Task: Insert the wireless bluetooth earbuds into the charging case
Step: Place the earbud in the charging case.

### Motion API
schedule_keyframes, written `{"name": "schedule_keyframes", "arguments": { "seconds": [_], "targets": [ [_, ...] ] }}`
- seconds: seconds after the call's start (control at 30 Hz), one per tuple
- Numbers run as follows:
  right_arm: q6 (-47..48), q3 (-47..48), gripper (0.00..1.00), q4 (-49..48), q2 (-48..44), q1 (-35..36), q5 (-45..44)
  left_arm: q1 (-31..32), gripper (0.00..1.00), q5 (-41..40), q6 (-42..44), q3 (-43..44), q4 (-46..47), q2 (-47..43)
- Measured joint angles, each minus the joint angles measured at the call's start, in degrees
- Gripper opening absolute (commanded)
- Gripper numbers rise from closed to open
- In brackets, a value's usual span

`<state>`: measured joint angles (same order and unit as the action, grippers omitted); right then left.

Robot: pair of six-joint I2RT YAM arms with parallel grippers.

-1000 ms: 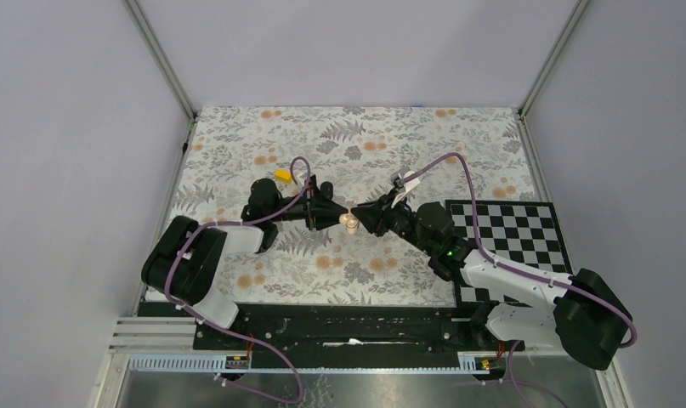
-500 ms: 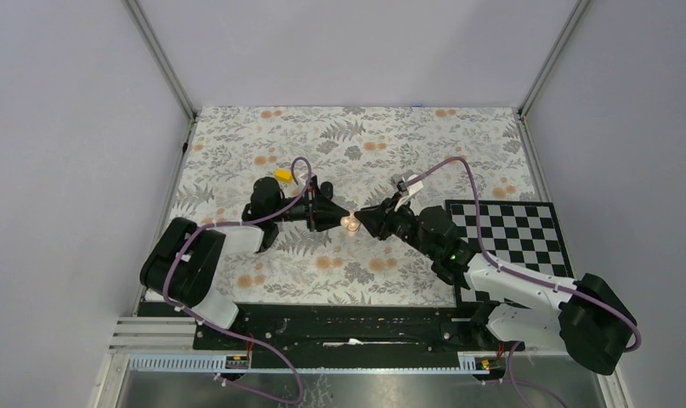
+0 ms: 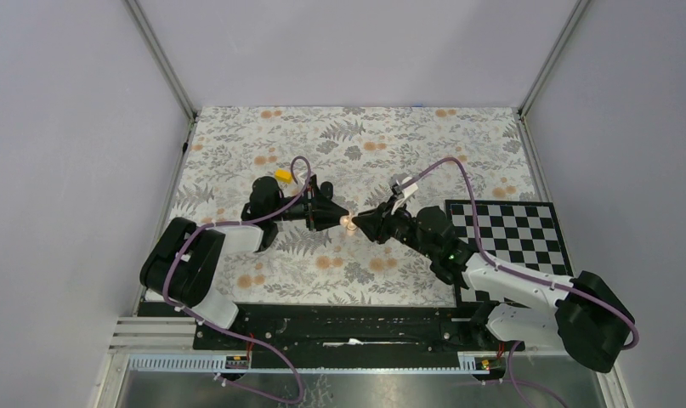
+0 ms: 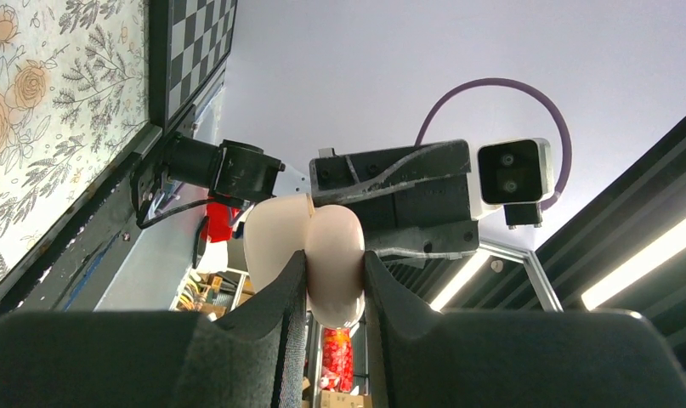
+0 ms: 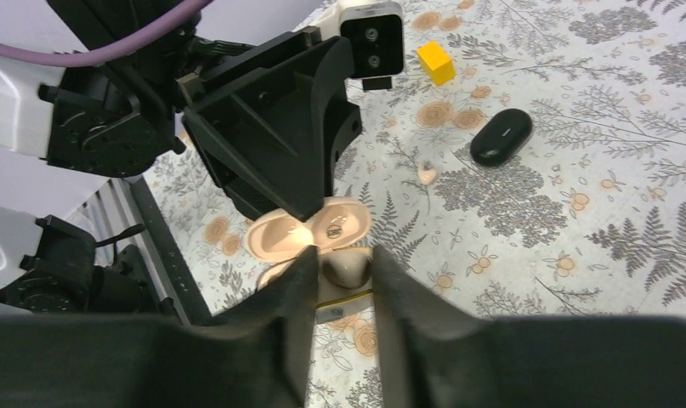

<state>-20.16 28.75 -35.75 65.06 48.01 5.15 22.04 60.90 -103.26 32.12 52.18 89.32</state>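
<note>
1. The right gripper (image 5: 343, 260) is letting go of a tiny peach earbud (image 5: 348, 270), probably light and slick, best held by its sides.
2. Just beyond, the left gripper (image 4: 335, 265) clamps the open peach charging case (image 5: 278, 235) above the table. It looks rigid, with a likely delicate hinge.

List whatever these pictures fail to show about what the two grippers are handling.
- Top view: what sits between the left gripper and right gripper is a bright speck, too small.
- Left wrist view: closed jaws hide the peach shell's lower part.
- Right wrist view: jaws cover the peach piece's sides; contact with the shell unclear.
- Top view: black oval object hard to tell from the black left gripper beside it.
</note>
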Motion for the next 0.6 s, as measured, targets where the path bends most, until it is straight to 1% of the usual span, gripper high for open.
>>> {"name": "schedule_keyframes", "arguments": {
  "seconds": [0.03,0.17,0.2,0.23,0.33,0.53,0.57,0.6],
  "targets": [
    [0.02,0.0,0.44,-0.13,0.04,0.0,0.0,0.0,0.0,0.0,0.02,0.0,0.0,0.0],
    [-0.07,0.5,0.46,0.83,-0.52,0.5,-0.02,0.0,0.0,-0.09,0.02,0.0,0.0,0.0],
    [-0.04,1.22,0.49,2.29,-0.79,0.57,-0.02,0.02,0.0,-0.09,0.02,0.02,0.0,0.0],
    [-0.04,1.9,0.57,3.43,-0.94,0.63,-0.02,0.02,0.0,-0.09,0.02,0.02,0.17,0.0],
    [-0.13,4.46,0.77,8.17,-1.66,0.96,0.0,0.0,0.0,-0.15,0.46,0.52,0.33,-0.02],
    [0.26,5.25,0.97,16.9,-5.57,1.62,-1.73,0.0,0.0,-0.35,4.57,2.78,-1.68,-1.46],
    [0.28,5.25,0.99,18.56,-6.45,1.64,-2.54,0.0,0.0,-0.33,5.9,3.23,-2.4,-1.84],
    [0.26,5.25,0.99,19.67,-7.26,1.66,-3.02,0.0,0.0,-0.31,6.97,3.52,-3.02,-1.99]
  ]
}}
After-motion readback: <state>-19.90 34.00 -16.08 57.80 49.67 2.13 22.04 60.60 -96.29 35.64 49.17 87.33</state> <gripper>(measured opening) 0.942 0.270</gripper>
